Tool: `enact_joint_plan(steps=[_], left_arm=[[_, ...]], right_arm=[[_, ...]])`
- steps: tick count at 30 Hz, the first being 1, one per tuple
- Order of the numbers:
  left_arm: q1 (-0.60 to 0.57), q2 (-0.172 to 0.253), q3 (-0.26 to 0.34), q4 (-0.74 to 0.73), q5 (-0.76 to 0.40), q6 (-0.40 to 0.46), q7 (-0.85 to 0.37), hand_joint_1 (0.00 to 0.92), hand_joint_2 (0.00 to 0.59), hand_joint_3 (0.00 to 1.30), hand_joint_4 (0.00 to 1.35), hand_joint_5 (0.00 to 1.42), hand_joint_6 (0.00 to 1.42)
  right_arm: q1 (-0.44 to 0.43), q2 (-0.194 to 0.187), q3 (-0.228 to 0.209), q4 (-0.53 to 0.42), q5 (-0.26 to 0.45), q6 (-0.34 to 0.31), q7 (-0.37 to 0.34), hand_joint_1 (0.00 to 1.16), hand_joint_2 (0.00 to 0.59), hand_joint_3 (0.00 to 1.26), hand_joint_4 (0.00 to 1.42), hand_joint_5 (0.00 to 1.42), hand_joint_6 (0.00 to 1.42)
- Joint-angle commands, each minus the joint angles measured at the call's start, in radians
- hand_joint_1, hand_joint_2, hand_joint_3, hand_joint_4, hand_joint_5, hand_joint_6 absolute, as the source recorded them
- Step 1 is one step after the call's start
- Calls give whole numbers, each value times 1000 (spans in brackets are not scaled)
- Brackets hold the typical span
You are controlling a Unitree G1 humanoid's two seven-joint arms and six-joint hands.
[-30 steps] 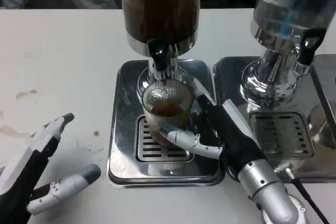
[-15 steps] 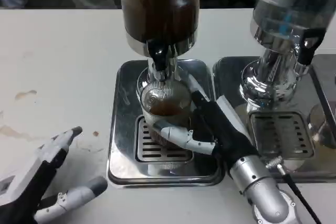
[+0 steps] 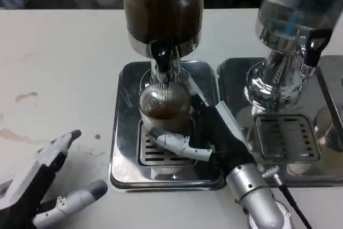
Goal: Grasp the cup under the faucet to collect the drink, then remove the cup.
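Observation:
A ribbed clear cup with brown drink in it stands on the grille of the steel drip tray, right below the black faucet of the dark drink dispenser. My right hand is open around the cup from the right, thumb across its front and the other fingers behind it. My left hand lies on the table at the lower left, fingers spread and holding nothing.
A second dispenser with clear liquid stands on its own steel tray to the right, close to my right forearm. Brown stains mark the white table on the left.
My right hand and forearm have slid left with the cup, which has shifted slightly left under the faucet. My left hand has pulled back a little toward the picture's lower edge.

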State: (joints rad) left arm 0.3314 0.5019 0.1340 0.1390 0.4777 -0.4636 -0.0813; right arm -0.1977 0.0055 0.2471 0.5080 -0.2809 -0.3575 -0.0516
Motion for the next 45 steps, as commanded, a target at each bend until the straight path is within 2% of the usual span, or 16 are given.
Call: enact_joint_plan(steps=[1, 25, 35, 37, 45], left_arm=[[11, 14, -10, 1, -10, 13, 10, 0, 30, 0, 0, 0, 0], [43, 10, 4, -28, -30, 34, 16, 0, 29, 0, 0, 0, 0], [54, 10, 5, -37, -42, 42, 20, 0, 32, 0, 0, 0, 0], [55, 11, 6, -37, -45, 43, 20, 0, 32, 0, 0, 0, 0], [60, 10, 12, -41, -49, 47, 21, 0, 32, 0, 0, 0, 0]], right_arm=[[-16, 22, 4, 26, 3, -34, -18, 770, 181, 0, 0, 0, 0], [-67, 70, -3, 126, 11, -33, -47, 793, 180, 0, 0, 0, 0], [-83, 82, -7, 157, 13, -31, -68, 849, 169, 0, 0, 0, 0], [-88, 83, -6, 167, 14, -32, -65, 862, 178, 0, 1, 3, 41], [-106, 95, -10, 216, 23, -45, -70, 895, 175, 12, 124, 100, 130]])
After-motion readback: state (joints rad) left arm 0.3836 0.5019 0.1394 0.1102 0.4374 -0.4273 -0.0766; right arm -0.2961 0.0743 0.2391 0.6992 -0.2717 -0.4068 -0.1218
